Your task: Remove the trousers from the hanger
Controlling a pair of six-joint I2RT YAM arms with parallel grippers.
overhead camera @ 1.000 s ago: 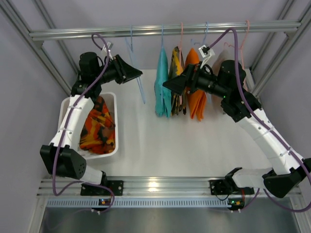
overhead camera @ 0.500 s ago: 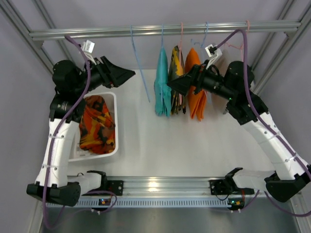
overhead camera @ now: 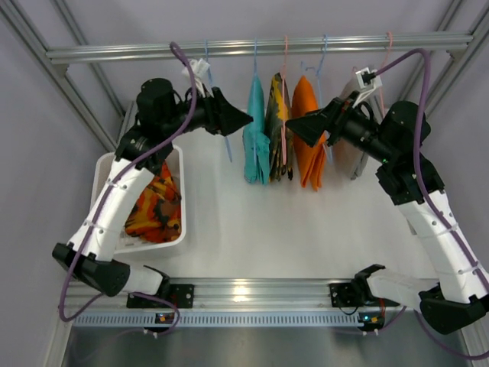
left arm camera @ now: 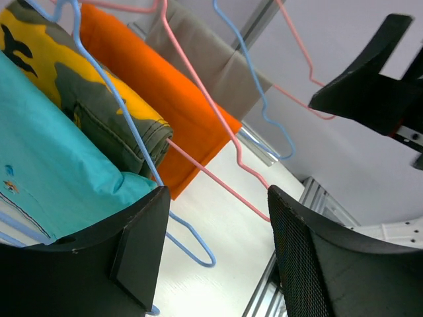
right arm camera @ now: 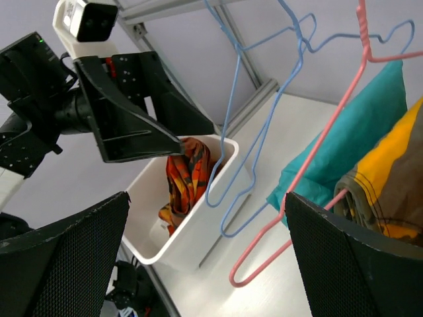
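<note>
White tabletop (overhead camera: pixel 229 222) under a metal rail (overhead camera: pixel 153 52): plain teal trousers (overhead camera: pixel 256 141) hang long-axis downward on a blue wire hanger (overhead camera: pixel 254 60), and patterned orange trousers (overhead camera: pixel 157 206) lie in a white plastic bin (overhead camera: pixel 153 246). The left gripper (overhead camera: pixel 238 120), jaws spread, has swung right, close to the teal pair. The right gripper (overhead camera: pixel 296 128), also spread, has drawn back rightward.

Rail (overhead camera: pixel 260 47) runs across the back, above your table (overhead camera: pixel 252 229). Four pairs hang from it side by side, just right of centre: first pair (overhead camera: pixel 255 138), second pair (overhead camera: pixel 276 115), third pair (overhead camera: pixel 309 153) and fourth pair (overhead camera: pixel 348 157), left to right. A bare hanger (overhead camera: pixel 221 141) hangs just left of them. The bin (overhead camera: pixel 180 164) sits on the table at left, with more trousers (overhead camera: pixel 153 210) lying in it. Your left gripper (overhead camera: pixel 243 119) is up beside the bare hanger, just left of the first pair. Your right gripper (overhead camera: pixel 294 127) points in from the right, its tip across the third pair.
</note>
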